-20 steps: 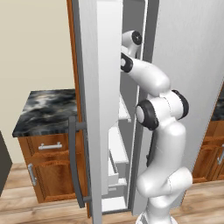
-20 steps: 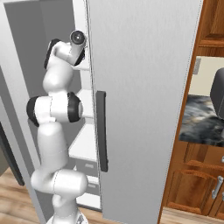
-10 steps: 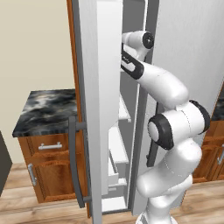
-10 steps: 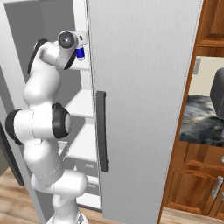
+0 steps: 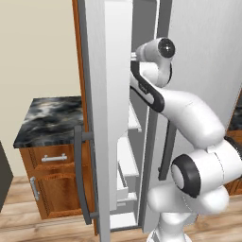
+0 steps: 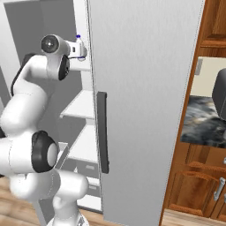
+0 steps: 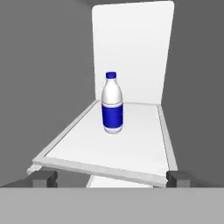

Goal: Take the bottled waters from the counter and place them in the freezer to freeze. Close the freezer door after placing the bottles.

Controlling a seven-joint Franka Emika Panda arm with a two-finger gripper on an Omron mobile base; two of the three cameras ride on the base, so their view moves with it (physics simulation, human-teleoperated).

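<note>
the blue-capped bottle stood upright on a white freezer shelf, slightly toward ten o'clock of the shelf's middle in the hand view, with the pale back wall behind it at twelve o'clock. the gripper was released, its two dark fingertips spread wide at seven and five o'clock of the bottle and well apart from it, nothing between them. the bottle touched only the shelf. in the right base view the same bottle's blue cap showed just at the edge of the closed plain door, at two o'clock of the arm's wrist joint, at the level of the upper shelf. in the left base view the freezer door stood swung open toward the camera, its long dark handle at seven o'clock of the panel, and the arm reached past its edge into the freezer compartment. the counter lay at nine o'clock of the open door, dark marbled stone over brown cabinets. white shelves stepped downward below the arm's reach in the right base view.
</note>
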